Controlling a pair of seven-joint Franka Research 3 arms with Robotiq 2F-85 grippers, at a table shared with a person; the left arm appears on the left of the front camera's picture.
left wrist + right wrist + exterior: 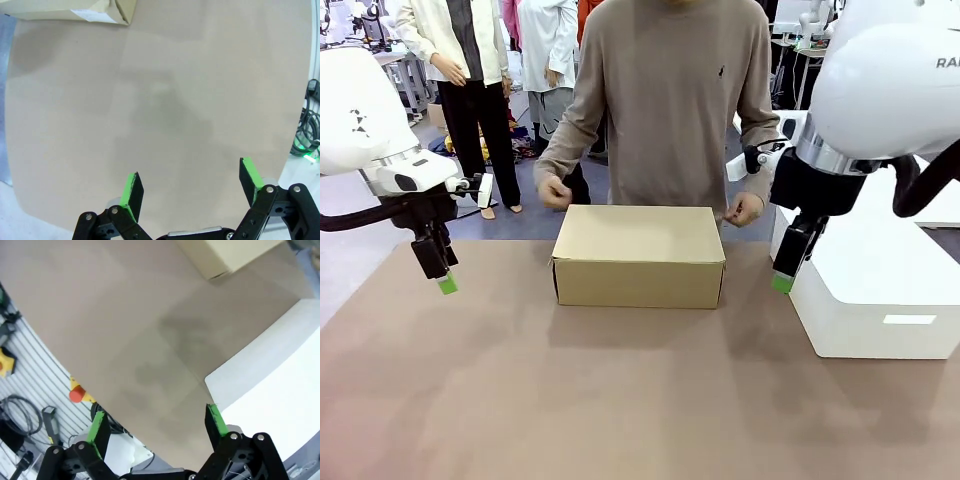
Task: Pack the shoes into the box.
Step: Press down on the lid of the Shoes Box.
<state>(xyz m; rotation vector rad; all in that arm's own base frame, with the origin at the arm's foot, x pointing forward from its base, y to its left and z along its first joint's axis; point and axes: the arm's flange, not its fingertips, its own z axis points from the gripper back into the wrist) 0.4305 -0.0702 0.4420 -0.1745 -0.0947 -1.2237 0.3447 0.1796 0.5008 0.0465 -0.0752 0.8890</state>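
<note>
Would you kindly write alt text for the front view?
A closed tan cardboard shoebox sits mid-table on the brown table, a person's hands just behind it. The open left gripper and right gripper hang at either side; a white block stands right.

A robotics lab: robot arms, clothed mannequins standing.

The right arm (890,80) carries grey letters "RA", cut by the picture edge. The white label (90,15) on the box (75,10) is unreadable.
</note>
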